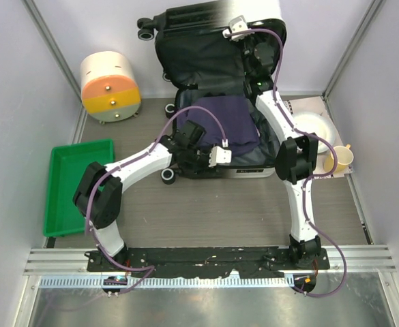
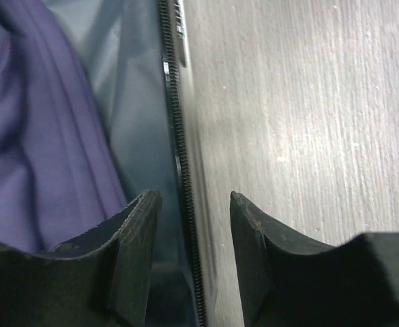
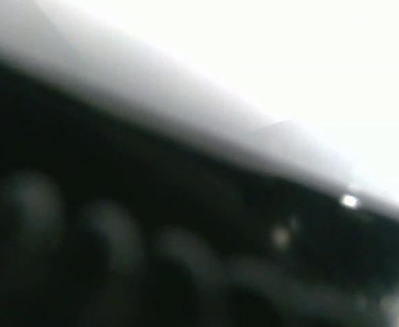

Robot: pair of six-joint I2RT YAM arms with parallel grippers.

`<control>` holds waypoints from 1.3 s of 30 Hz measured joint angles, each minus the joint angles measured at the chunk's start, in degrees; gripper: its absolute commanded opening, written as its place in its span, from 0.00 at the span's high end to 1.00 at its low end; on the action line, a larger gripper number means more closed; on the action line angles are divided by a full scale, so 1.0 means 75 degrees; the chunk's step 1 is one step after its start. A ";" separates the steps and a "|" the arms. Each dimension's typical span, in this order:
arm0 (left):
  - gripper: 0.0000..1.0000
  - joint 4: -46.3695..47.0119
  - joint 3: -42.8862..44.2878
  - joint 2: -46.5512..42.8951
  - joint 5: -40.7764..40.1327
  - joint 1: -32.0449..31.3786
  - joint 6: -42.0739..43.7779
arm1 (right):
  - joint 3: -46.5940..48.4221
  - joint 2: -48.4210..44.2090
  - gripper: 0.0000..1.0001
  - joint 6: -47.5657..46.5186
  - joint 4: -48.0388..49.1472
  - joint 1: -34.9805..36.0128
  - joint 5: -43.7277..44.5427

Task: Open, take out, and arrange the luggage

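Observation:
The luggage (image 1: 199,61) lies open at the back middle of the table. Its lid stands up and shows dark lining. A purple cloth (image 1: 230,119) lies in the lower half, and shows in the left wrist view (image 2: 28,136). My left gripper (image 1: 198,162) is open at the lower half's near rim. In the left wrist view (image 2: 192,204) it straddles the zipper rim (image 2: 175,136), one finger over the lining and one over the table. My right gripper (image 1: 248,42) is up at the lid's top edge. Its wrist view is a blur of white shell (image 3: 288,54) and dark, with no fingers showing.
A cream-and-orange cylinder (image 1: 110,87) stands at the back left. A green tray (image 1: 76,187) lies at the left. A white plate (image 1: 315,129) and a yellow cup (image 1: 339,159) sit to the right of the luggage. Walls close in on both sides.

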 measured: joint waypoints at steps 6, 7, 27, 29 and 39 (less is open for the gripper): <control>0.94 -0.0315 -0.0102 0.0009 -0.0204 -0.0259 0.0577 | 0.0941 0.0583 0.38 0.0026 -0.0172 -0.0175 -0.0032; 0.98 -0.0309 -0.0131 -0.0020 -0.0254 -0.0277 0.0702 | 0.0953 0.0597 0.38 0.0026 -0.0175 -0.0210 -0.0038; 1.00 -0.0437 -0.0714 -0.0650 -0.0717 -0.0653 0.0233 | 0.0586 0.0647 0.26 0.0481 0.0125 -0.0985 0.0035; 1.00 -0.0475 -0.0714 -0.0676 -0.0898 -0.0778 0.0289 | 0.0653 0.0664 0.25 0.0493 0.0087 -0.1000 0.0026; 0.60 -0.0565 -0.0933 -0.0973 -0.1268 -0.1279 0.0003 | 0.0283 0.0606 0.16 0.0495 0.0350 -0.1102 0.0017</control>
